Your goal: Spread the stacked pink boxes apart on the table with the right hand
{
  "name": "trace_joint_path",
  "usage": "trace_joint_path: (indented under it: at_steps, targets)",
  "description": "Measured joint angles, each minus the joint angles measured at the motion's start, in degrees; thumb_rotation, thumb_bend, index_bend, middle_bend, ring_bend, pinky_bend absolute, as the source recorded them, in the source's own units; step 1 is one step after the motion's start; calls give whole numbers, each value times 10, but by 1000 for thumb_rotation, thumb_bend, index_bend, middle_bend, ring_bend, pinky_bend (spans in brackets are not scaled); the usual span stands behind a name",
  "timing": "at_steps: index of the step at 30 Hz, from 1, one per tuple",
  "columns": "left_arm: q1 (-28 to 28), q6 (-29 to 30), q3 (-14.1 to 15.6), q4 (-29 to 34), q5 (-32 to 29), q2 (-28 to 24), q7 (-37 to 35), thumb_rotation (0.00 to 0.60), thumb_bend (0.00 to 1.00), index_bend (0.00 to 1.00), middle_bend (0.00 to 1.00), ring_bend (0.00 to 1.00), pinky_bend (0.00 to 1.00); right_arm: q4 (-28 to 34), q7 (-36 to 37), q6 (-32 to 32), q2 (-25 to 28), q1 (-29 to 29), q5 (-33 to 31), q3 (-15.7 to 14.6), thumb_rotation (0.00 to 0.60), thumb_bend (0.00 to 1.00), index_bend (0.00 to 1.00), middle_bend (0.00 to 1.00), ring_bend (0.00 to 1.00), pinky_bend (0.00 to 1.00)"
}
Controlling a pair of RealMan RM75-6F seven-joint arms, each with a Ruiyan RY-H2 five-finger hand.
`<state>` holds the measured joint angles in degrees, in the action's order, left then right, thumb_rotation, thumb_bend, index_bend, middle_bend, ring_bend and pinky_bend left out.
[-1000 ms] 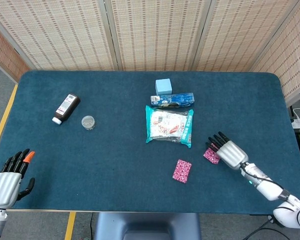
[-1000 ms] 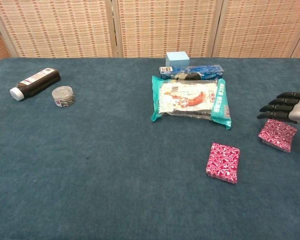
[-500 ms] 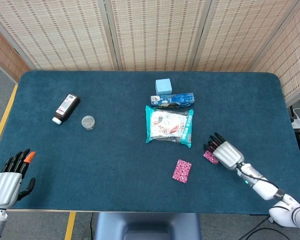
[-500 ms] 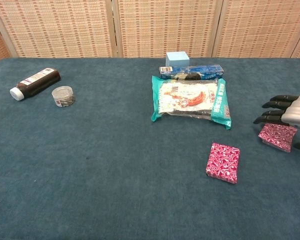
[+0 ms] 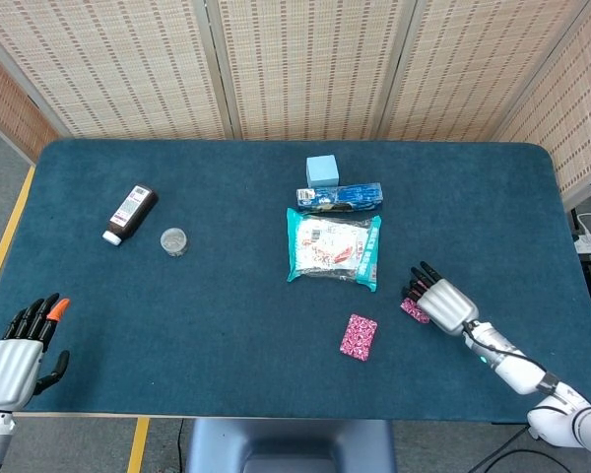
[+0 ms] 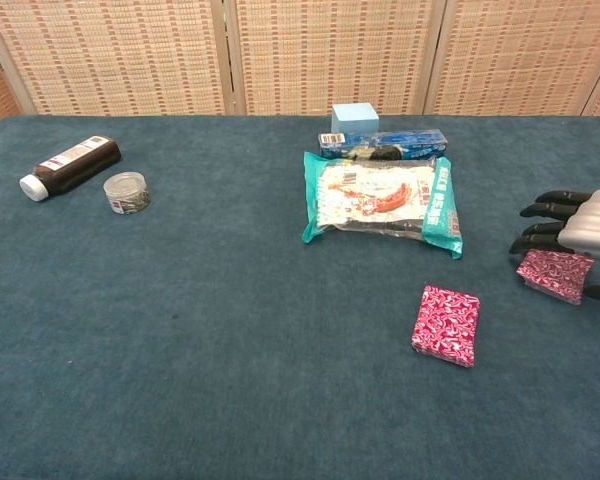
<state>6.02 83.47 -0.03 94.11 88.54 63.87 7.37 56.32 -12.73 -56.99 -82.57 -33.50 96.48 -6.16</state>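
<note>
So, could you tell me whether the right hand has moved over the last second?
Yes. The right hand has come down over the pink box beneath it, covering more of it, drifting slightly toward the snack packet.

snack bag (image 6: 382, 200) near pink boxes (image 6: 446, 324), bare foreground

A staged test area: teal-carpeted table (image 5: 227, 296) enclosed by woven screens (image 5: 295, 64).

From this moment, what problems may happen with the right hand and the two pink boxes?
The right hand is over the far-right pink box, well in from the table's right edge; a push outward might send it toward that edge. A push inward might slide it back toward the other pink box or into the snack bag. Whether the fingers grip the box is unclear, so it may slip.
</note>
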Motion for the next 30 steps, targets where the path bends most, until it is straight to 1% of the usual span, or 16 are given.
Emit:
trace_joint_path:
  at_steps: [3, 15, 21, 26, 30]
  targets:
    - [0, 0, 0, 0, 0, 0, -1, 600, 458, 0, 0, 0, 128, 1, -3, -1, -1, 0, -1, 1, 600, 268, 234, 232, 0, 0]
    - [0, 1, 0, 0, 0, 0, 1, 600, 458, 0, 0, 0, 128, 3, -13, 2, -4, 1, -9, 5, 600, 268, 277, 263, 23, 0]
    - [0, 1, 0, 1, -1, -1, 2, 600, 457, 0, 0, 0, 128, 1, -16, -2, -7, 1, -10, 7, 600, 268, 360, 320, 58, 0]
    - [-1, 1, 1, 1, 0, -1, 2, 600, 457, 0, 0, 0, 128, -3, -20, 0, -11, 2, -13, 8, 600, 267, 396, 342, 81, 0]
    - [-1, 2, 1, 0, 1, -1, 0, 600, 456, 0, 0, 0, 128, -3, -20, -4, -12, 2, -13, 9, 600, 268, 451, 366, 113, 0]
